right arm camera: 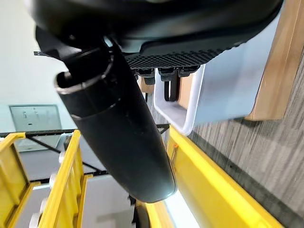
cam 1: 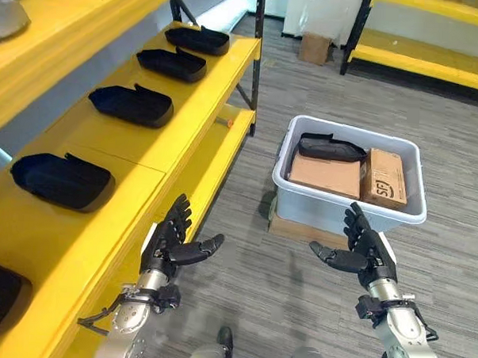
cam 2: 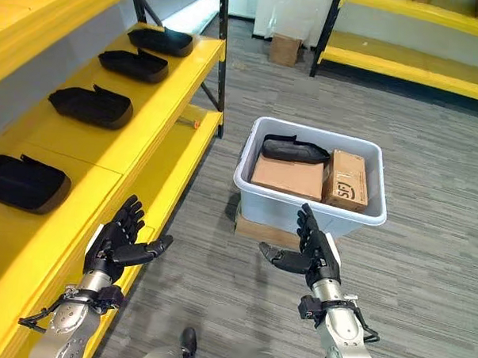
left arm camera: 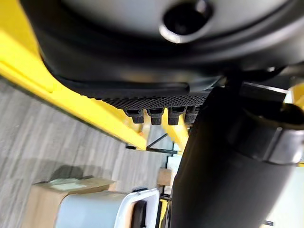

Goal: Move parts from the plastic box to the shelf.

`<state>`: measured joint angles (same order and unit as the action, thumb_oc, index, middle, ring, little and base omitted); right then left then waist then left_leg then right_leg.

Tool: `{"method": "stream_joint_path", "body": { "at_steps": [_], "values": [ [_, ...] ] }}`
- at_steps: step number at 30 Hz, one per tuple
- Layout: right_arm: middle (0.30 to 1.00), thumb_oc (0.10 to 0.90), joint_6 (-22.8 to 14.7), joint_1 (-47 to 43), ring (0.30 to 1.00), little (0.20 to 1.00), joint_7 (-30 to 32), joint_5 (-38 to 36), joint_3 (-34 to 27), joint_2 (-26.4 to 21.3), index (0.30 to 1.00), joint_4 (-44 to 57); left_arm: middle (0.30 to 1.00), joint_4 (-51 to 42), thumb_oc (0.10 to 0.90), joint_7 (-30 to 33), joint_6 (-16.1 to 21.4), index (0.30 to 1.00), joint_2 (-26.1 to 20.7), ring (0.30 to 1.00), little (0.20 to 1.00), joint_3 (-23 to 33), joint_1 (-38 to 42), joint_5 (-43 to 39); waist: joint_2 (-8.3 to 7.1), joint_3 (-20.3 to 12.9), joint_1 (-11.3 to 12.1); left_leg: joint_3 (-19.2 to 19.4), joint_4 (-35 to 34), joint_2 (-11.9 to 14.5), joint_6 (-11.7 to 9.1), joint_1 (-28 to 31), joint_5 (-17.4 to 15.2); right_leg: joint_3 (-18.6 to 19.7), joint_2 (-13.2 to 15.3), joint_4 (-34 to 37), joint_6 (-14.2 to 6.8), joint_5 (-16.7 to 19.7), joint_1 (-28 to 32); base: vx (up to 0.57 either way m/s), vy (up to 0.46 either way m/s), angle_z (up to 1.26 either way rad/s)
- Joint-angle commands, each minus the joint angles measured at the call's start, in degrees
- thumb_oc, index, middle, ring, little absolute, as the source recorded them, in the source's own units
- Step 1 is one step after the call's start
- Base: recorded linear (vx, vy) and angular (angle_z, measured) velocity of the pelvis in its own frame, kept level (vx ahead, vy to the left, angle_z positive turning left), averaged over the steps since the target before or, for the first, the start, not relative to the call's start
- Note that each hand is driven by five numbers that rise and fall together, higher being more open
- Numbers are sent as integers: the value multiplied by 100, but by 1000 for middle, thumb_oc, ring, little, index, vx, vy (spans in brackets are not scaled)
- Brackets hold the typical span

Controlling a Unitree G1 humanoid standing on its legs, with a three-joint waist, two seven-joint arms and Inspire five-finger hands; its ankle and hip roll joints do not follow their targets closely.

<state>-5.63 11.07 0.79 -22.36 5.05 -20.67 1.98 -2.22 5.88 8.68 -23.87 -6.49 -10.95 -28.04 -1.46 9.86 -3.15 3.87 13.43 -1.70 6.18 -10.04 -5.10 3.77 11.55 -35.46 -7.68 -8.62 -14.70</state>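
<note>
Both my hands are spread and empty, held apart above the floor: left hand (cam 1: 171, 243) beside the yellow shelf (cam 1: 157, 148), right hand (cam 1: 368, 250) just near of the plastic box (cam 1: 345, 211). One black part (cam 1: 329, 147) lies at the box's far end (cardboard boxes (cam 1: 326, 175) beside it); other black parts (cam 1: 131, 104) sit in a row on the shelf.

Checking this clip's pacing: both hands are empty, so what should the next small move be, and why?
Probably reach both hands forward to the black part lying in the plastic box. The left hand and right hand hover open short of the box, holding nothing, while the shelf already carries several parts.
</note>
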Motion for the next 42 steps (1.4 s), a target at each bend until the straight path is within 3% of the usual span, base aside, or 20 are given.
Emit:
{"method": "stream_joint_path", "body": {
  "at_steps": [1,3,4,6,11,14,16,26,29,31,32,34,35,36,38,39,40,41,42],
  "values": [
    [1000,900,-509,-260,1000,1000,14,-21,-198,-150,1000,431,1000,-691,900,-89,540,1000,-239,1000,1000,240,156,219,58,-41,-189,-388,-213,107,-242,442,-286,-420,-544,881,140,373,19,173,25,-12],
    [1000,900,-522,-242,1000,1000,6,-50,-193,-158,1000,432,1000,-699,900,-123,544,1000,-226,1000,1000,246,147,240,29,-2,-237,-374,-186,65,-241,555,-411,-494,-542,1274,135,416,-101,152,-23,19],
    [1000,900,-506,-190,1000,1000,-16,-75,-177,-183,1000,439,1000,-678,900,-162,540,1000,-169,1000,1000,263,96,242,-50,14,-288,-361,-150,-19,-297,721,-578,-562,-411,2106,50,592,-194,240,-70,34],
    [1000,900,-498,-198,1000,1000,-12,-41,-149,-177,1000,419,1000,-675,900,-119,557,1000,-95,1000,1000,340,23,282,-61,46,-274,-316,-128,33,-391,904,-738,-878,-180,3024,-68,916,-179,262,-106,29],
    [1000,900,-433,-113,1000,1000,-65,20,-154,-210,1000,466,1000,-640,900,-183,567,1000,24,1000,1000,338,-106,303,-145,-34,-327,-366,-55,46,-522,1223,-1028,-909,-34,3493,-201,1224,-112,236,-115,13],
    [1000,900,-432,-65,1000,1000,-94,-23,-158,-227,1000,438,1000,-662,900,-223,575,1000,120,1000,1000,289,-178,294,-161,-203,-374,-407,-74,131,-563,1448,-1066,-877,-59,3398,-170,1463,41,296,-149,31],
    [1000,900,-451,-61,1000,1000,-107,-66,-162,-273,1000,467,1000,-669,900,-243,571,1000,161,1000,1000,288,-242,269,-94,-290,-407,-438,-213,270,-618,1637,-1016,-904,-162,3295,-116,1395,72,242,-149,29],
    [1000,900,-433,-50,1000,1000,-136,-130,-140,-366,1000,538,1000,-733,900,-241,509,1000,145,1000,1000,180,-212,173,160,-483,-597,-561,-649,856,-841,2129,-603,-932,-571,2094,145,647,-280,164,-120,4],
    [1000,900,-455,-26,1000,1000,-149,-169,-154,-369,1000,579,1000,-806,900,-227,521,1000,136,1000,1000,173,-178,192,216,-518,-627,-597,-640,1017,-919,2139,-326,-888,-717,1858,260,405,-354,115,-123,3],
    [1000,900,-472,-6,1000,1000,-152,-180,-130,-376,1000,589,1000,-830,900,-218,538,1000,159,1000,1000,159,-154,201,252,-503,-611,-579,-104,1146,-1033,1916,223,-861,-876,1846,425,194,-232,121,-240,1],
    [1000,900,-532,1,1000,1000,-120,-237,-93,-390,1000,608,1000,-826,900,-200,552,1000,160,1000,1000,130,-97,94,60,-371,-468,-751,1524,1062,-970,1024,1028,-738,-972,2070,706,142,136,66,-261,1],
    [1000,900,-533,-5,1000,1000,-121,-237,-94,-382,1000,605,1000,-824,900,-200,552,1000,153,1000,1000,131,-90,93,47,-399,-493,-780,1550,1039,-967,951,1050,-758,-948,2105,704,182,108,3,-188,-18],
    [1000,900,-567,-68,1000,1000,-47,-274,-64,-456,1000,627,1000,-827,900,-150,552,1000,119,1000,1000,73,-3,59,-195,-92,-257,-1061,2737,614,-810,228,946,-665,-942,2264,847,199,377,26,-208,-33],
    [1000,900,-568,-76,1000,1000,-9,-265,-74,-465,1000,637,1000,-825,900,-142,539,1000,121,1000,1000,58,10,63,-243,-18,-201,-1047,2697,572,-744,-57,643,-615,-923,2304,825,162,500,80,-209,-20],
    [1000,900,-592,-98,1000,1000,30,-249,-106,-481,1000,622,1000,-806,900,-131,553,1000,144,1000,1000,95,-22,72,-292,6,-114,-892,2070,640,-729,-479,367,-503,-858,2530,703,183,752,188,15,4],
    [1000,900,-619,-99,1000,1000,61,-238,-143,-484,1000,619,1000,-819,900,-131,566,1000,140,1000,1000,104,-65,53,-289,-22,-115,-864,1538,834,-773,-603,380,-491,-833,2582,643,168,813,351,164,-20],
    [1000,900,-635,-78,1000,1000,85,-188,-161,-516,1000,604,1000,-817,900,-131,589,1000,119,1000,1000,121,-142,109,-224,-55,-35,-867,242,1083,-893,-412,563,-376,-863,2610,557,71,958,281,142,-37],
    [1000,900,-635,-73,1000,1000,85,-187,-160,-519,1000,606,1000,-816,900,-131,591,1000,121,1000,1000,119,-145,110,-238,-49,-20,-838,144,1083,-898,-341,606,-358,-856,2614,562,71,974,311,205,-48],
    [1000,900,-662,-82,1000,1000,104,-136,-143,-527,1000,614,1000,-806,900,-107,586,1000,119,1000,1000,109,-148,171,-147,-73,56,-1046,-405,1207,-1005,-436,995,-272,-902,2640,497,-7,1084,203,131,-68]
  ]
}}
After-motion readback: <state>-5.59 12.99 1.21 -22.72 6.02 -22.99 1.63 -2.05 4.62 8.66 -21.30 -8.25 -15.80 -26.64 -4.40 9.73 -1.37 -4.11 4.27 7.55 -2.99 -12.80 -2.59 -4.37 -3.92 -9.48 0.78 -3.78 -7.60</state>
